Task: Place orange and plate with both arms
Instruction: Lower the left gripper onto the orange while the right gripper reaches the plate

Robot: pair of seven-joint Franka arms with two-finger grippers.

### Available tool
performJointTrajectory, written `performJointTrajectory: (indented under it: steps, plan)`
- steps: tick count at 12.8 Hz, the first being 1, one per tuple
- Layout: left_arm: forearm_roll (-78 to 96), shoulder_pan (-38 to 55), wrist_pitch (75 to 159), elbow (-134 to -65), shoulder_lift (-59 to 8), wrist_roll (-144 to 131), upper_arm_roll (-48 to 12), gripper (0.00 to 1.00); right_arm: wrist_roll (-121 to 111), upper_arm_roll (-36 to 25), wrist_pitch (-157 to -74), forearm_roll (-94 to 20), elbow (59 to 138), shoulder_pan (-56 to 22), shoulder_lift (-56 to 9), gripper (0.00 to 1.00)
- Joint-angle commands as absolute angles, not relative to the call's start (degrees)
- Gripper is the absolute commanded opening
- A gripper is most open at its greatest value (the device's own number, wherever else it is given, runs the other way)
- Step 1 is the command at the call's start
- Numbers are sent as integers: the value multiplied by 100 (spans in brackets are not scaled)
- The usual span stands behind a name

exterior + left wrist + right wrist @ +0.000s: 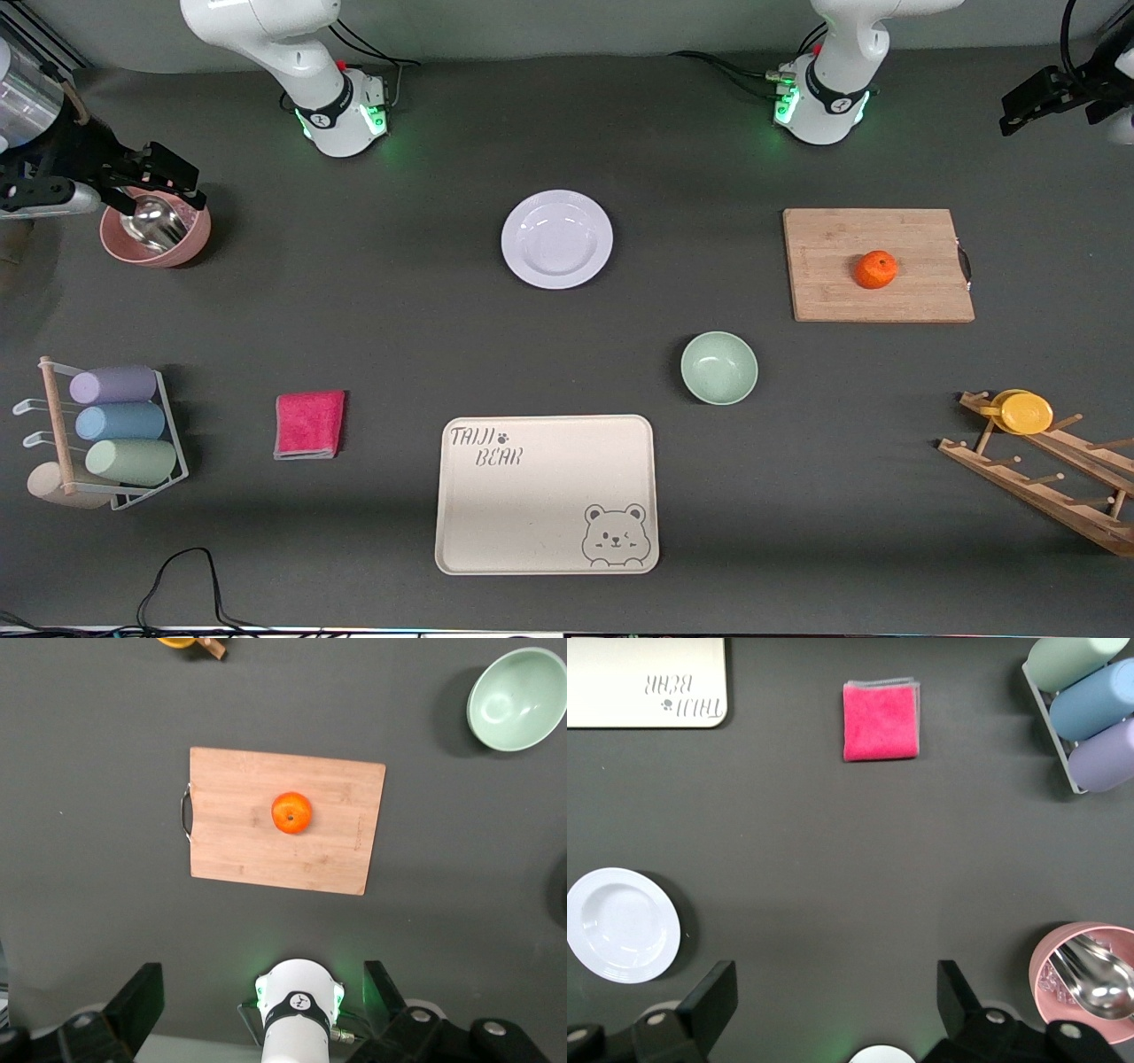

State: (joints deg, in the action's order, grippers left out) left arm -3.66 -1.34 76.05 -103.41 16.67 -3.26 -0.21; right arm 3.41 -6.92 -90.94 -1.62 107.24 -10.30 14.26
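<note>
The orange (875, 269) sits on a wooden cutting board (833, 297) toward the left arm's end of the table; it also shows in the left wrist view (291, 812). The white plate (556, 239) lies on the table mid-way between the two bases, and it shows in the right wrist view (622, 924). My left gripper (1063, 89) is held high at the left arm's end, open and empty (261, 973). My right gripper (146, 173) is up over a pink bowl at the right arm's end, open and empty (835, 973).
A mint-green bowl (718, 368) and a beige bear tray (545, 532) lie nearer the front camera. A pink cloth (309, 424) and a cup rack (115, 425) are toward the right arm's end. The pink bowl (190, 241) holds a metal spoon. A wooden rack (1045, 483) carries a yellow cup.
</note>
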Motion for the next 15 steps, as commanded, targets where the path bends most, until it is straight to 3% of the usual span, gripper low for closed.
performJointTrajectory:
  steps: [1,6,11,15]
  plan:
    - [-351,-123,8013,-10966,1723,-378,-9,100,299,-878,-9158,-787,11388,-1090,1774,100]
    - [-352,-202,9533,-12758,1732,-360,9,100,-77,-905,-9824,-1975,12732,-1090,2118,100]
    - [-352,-378,11878,-14577,1565,-369,9,100,-1605,-896,-11080,-3739,14191,-1090,2048,100]
    - [-343,-413,12690,-14774,1074,-369,-9,100,-3177,-896,-11399,-5436,14826,-1064,1400,100]
